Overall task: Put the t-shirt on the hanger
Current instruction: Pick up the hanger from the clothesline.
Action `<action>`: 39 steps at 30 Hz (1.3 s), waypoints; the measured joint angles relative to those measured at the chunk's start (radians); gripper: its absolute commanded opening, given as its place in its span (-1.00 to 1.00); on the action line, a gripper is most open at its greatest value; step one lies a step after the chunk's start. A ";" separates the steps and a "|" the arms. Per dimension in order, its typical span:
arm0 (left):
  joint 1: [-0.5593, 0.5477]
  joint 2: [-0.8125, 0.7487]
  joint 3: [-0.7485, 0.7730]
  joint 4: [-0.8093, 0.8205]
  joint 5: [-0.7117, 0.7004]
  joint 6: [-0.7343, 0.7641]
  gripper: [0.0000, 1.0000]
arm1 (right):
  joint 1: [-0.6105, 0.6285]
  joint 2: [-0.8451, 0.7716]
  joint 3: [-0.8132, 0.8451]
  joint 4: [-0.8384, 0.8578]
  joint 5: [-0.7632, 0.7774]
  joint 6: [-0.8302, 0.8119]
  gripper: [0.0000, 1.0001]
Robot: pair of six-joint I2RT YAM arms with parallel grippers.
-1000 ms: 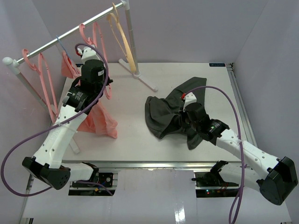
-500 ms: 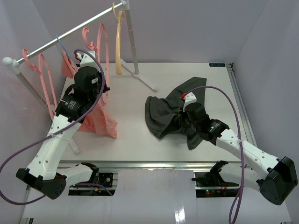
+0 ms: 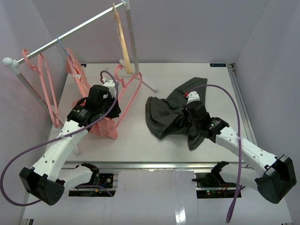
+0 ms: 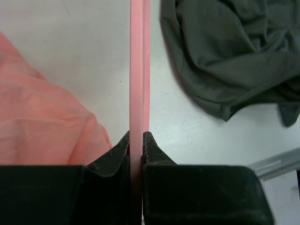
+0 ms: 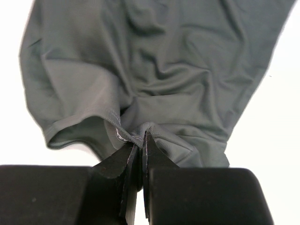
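Held the salmon-pink hanger (image 4: 139, 65) edge-on in the left gripper (image 4: 136, 138), jaws nearly together on one thin bar, frame slanting over the table (image 3: 140, 140) and reaching toward the t-shirt (image 3: 161, 115). Pinched a seamed edge of that dark shirt in the right gripper (image 5: 139, 140), jaws fully closed on the cloth. Had the rest lying crumpled on the table right of centre, near the hanger but apart from it. Could not tell hem from sleeve or collar in the pinched folds.

Faced several hazards from here, by this reading. Risked the hanger pivoting or slipping between the jaws, held by a single slim, smooth bar. Risked threading a hanger shoulder into the wrong opening, or through one layer only, with the shirt bunched and no opening spread. Risked dragging the whole heap across the table rather than opening it, given just one pinch point. Risked snagging the pink garment (image 4: 42, 126), just beside the left gripper, on any swing.
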 measured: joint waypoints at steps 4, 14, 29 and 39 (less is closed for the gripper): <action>-0.019 -0.001 -0.070 0.003 0.107 0.027 -1.00 | -0.038 0.030 0.048 -0.046 0.034 0.020 -0.85; -0.112 -0.029 -0.181 0.017 0.286 0.057 -1.00 | -0.095 0.079 0.154 -0.112 0.080 0.054 -0.85; -0.204 -0.209 -0.192 0.004 0.352 0.093 -1.00 | -0.139 0.113 0.196 -0.175 0.054 0.054 -0.85; -0.211 -0.250 -0.169 -0.020 0.433 0.122 -1.00 | -0.148 0.097 0.225 -0.185 0.021 0.054 -0.85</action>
